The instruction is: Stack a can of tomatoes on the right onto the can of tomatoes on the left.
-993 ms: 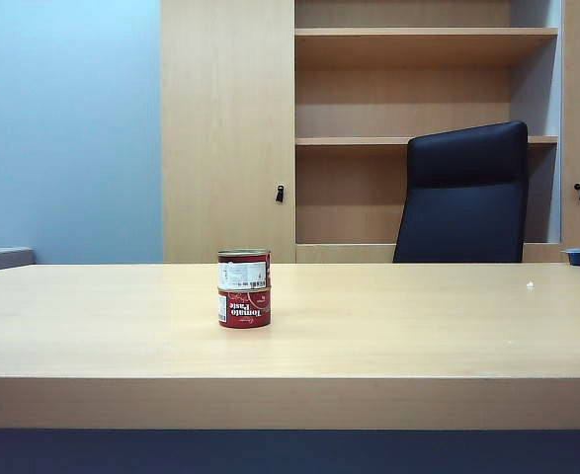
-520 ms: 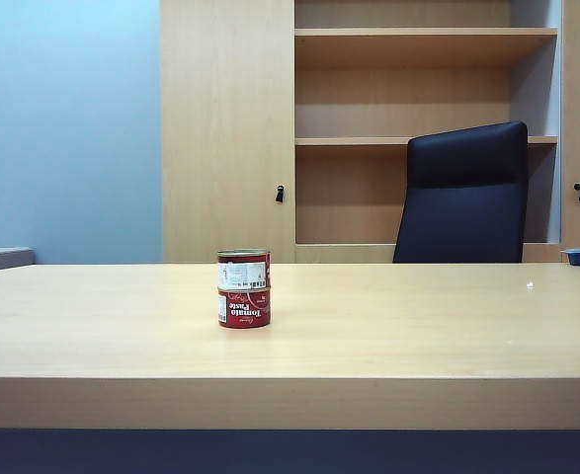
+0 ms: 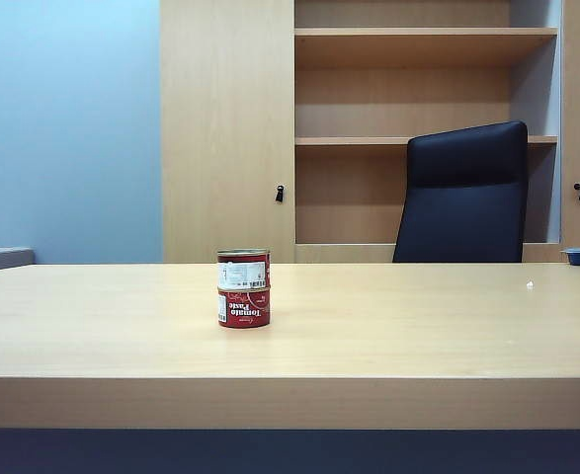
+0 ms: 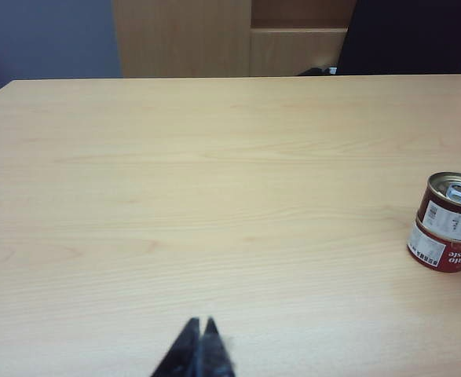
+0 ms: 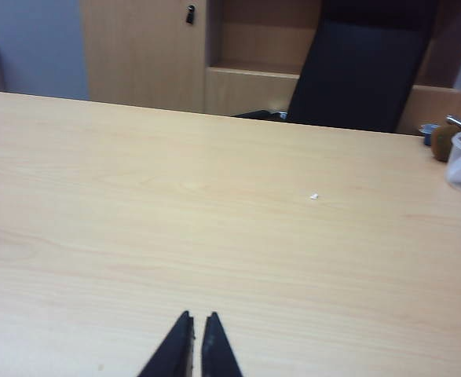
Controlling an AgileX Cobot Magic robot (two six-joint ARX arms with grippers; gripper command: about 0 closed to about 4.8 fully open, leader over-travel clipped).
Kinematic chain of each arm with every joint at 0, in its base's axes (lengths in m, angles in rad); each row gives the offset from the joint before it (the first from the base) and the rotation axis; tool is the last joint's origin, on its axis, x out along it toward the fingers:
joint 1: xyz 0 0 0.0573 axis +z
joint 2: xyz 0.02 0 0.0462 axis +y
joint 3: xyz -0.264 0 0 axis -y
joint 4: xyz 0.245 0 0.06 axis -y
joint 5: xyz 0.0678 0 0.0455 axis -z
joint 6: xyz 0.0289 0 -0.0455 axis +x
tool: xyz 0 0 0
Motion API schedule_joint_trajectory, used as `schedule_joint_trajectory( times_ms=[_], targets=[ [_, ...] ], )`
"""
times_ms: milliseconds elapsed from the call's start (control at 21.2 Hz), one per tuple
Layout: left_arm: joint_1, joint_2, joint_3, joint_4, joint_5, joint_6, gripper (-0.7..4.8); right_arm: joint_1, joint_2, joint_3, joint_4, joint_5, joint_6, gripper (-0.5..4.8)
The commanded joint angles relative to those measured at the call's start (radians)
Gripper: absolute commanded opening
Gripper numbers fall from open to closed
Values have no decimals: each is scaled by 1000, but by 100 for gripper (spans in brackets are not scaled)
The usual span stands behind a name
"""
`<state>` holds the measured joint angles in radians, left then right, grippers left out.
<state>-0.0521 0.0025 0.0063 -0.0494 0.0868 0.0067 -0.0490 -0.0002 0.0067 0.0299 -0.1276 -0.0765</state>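
Surface [image 3: 388, 326]: pale wood grain, wide and level.
Cans: upper tomato can [image 3: 244, 269] stands upright on the lower tomato can [image 3: 244, 307], left of the surface's middle.
Room: black chair [image 3: 464, 193] behind the surface, wooden shelving [image 3: 423, 35] and a cupboard door [image 3: 227, 128], blue wall [image 3: 67, 128].
Left tool [image 4: 200, 334]: fingers together, holding nothing, low above bare wood, well apart from the cans.
Right tool [image 5: 197, 330]: fingers together, holding nothing, over bare wood.
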Motion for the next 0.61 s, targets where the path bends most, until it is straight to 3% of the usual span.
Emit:
schedule_joint_trajectory(
  times_ms=[47, 615],
  targets=[
    [1, 1, 3, 5, 3, 1, -5, 0, -2, -6, -68, -2, -3, 35],
    [1, 1, 3, 5, 3, 1, -5, -8, -2, -6, -211, 86, 58, 35]
  ],
)
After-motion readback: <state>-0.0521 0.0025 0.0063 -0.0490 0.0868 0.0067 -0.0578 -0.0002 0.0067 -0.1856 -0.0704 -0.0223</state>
